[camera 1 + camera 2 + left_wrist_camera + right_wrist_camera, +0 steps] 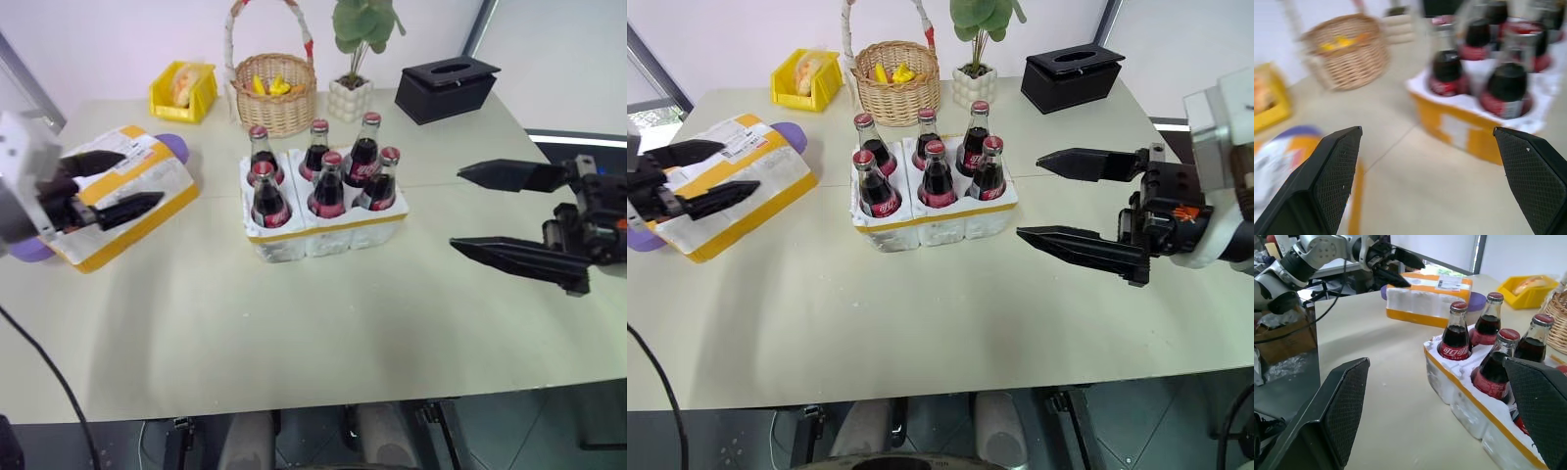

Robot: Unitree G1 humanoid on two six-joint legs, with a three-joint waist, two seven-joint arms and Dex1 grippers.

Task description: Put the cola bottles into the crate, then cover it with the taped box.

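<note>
Several cola bottles [326, 186] with red caps and labels stand upright in the wells of the white crate [323, 235], mid-table, with a yellow band around it. The taped box [147, 176], white foam with yellow tape and a shipping label, lies to the crate's left. My left gripper [142, 178] hovers open over that box, its fingers pointing toward the crate with nothing between them. To the right of the crate my right gripper [457, 209] hangs open and empty, its fingers pointing left at the bottles. The right wrist view looks past the crate [1469, 401] to the taped box [1425, 298].
Along the back stand a yellow bin [184, 90], a wicker basket [277, 98], a potted plant [351, 98] and a black tissue box [446, 88]. A purple object [174, 147] lies partly under the taped box. Bare table [294, 333] stretches in front of the crate.
</note>
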